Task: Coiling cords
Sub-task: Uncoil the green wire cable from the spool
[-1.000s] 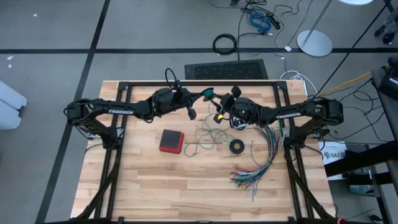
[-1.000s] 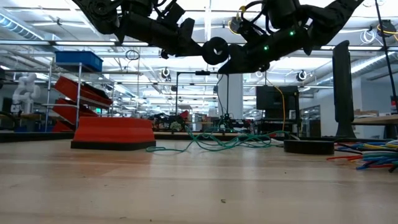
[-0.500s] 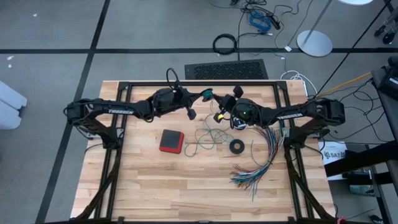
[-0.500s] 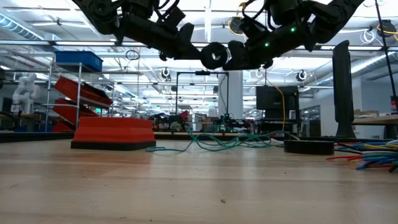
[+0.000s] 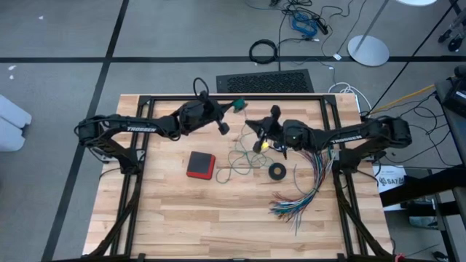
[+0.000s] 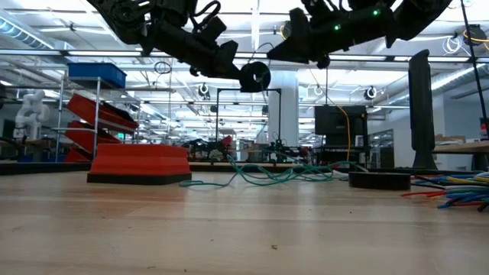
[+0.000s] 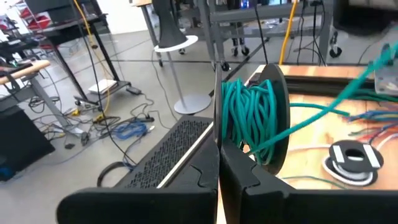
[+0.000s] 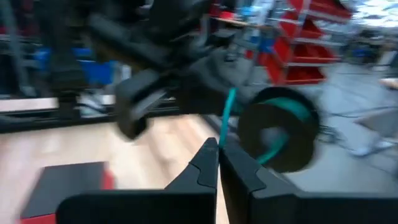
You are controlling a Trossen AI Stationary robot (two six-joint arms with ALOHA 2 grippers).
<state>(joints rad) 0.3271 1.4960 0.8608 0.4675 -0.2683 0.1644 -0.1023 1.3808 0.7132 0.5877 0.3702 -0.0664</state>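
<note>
The left gripper is hanging near the table's far edge, its fingers clamped on a black spool wound with teal-green cord. Right of it, the right gripper is pinching that cord's free strand, whose loose loops are lying mid-table between the red block and black ring.

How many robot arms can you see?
2. The left arm reaches in from the table's left side, the right arm from its right; they nearly meet mid-table.
</note>
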